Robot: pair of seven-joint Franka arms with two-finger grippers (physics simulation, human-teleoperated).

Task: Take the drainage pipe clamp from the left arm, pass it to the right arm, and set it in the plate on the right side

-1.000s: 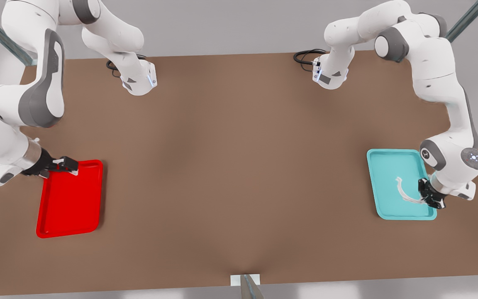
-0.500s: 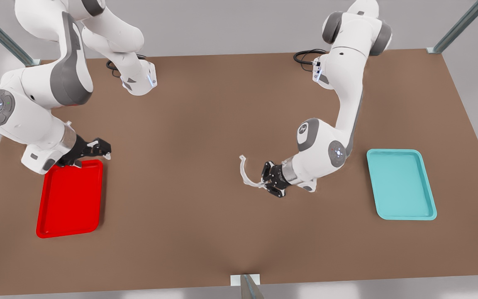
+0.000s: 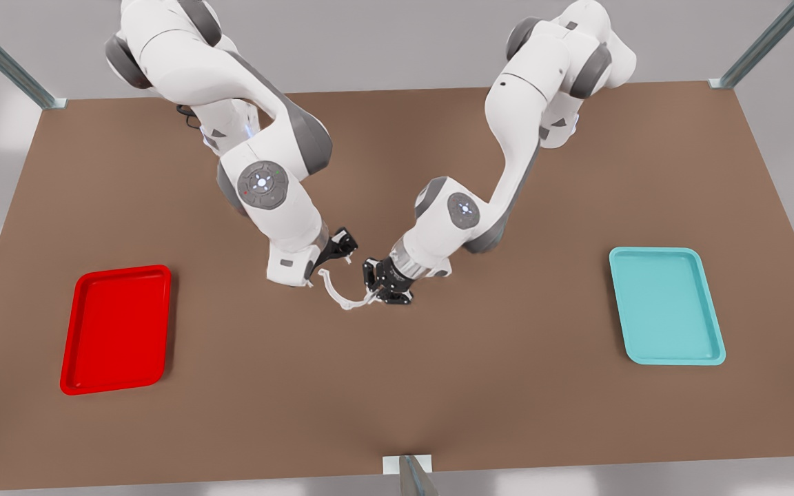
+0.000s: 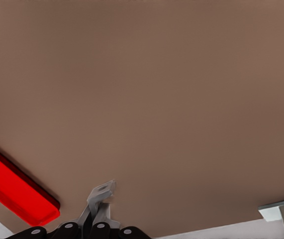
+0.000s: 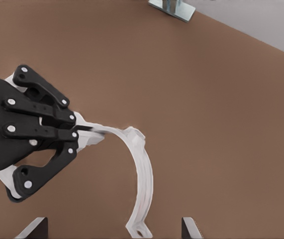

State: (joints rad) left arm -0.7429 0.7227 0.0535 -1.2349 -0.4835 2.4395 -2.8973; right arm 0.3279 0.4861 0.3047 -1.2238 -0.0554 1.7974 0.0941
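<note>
Handover at table centre, clamp not yet passed.

- Left gripper [image 3: 373, 289] is the one on the arm at the front view's right. It is clamped on one end tab of the clamp [image 3: 333, 293]; the left wrist view shows the tab [image 4: 102, 191] pinched between its fingers.
- Clamp is off the table and arcs from that grip toward the front view's left. The free end finishes just beside the right gripper [image 3: 346, 249].
- Right gripper is spread and holds nothing. In its wrist view both fingertips [image 5: 36, 228] stand wide apart, with the clamp's free tab [image 5: 144, 179] running down between them.
- Key relation: the strap's chord runs roughly from the left gripper [image 5: 84, 134] to the right one, so the free end points into the right's gap. I can't tell whether the tab is deep enough between the pads or just short of them.
- Judgement: the right should close on the free tab across the thin strap, and only then should the left release. The strap is thin and curved, so an off-centre pinch may twist it.
- Plate [image 3: 168, 317] is well off at the front view's left, empty. Teal tray [image 3: 666, 306] is at the far right, also empty.
</note>
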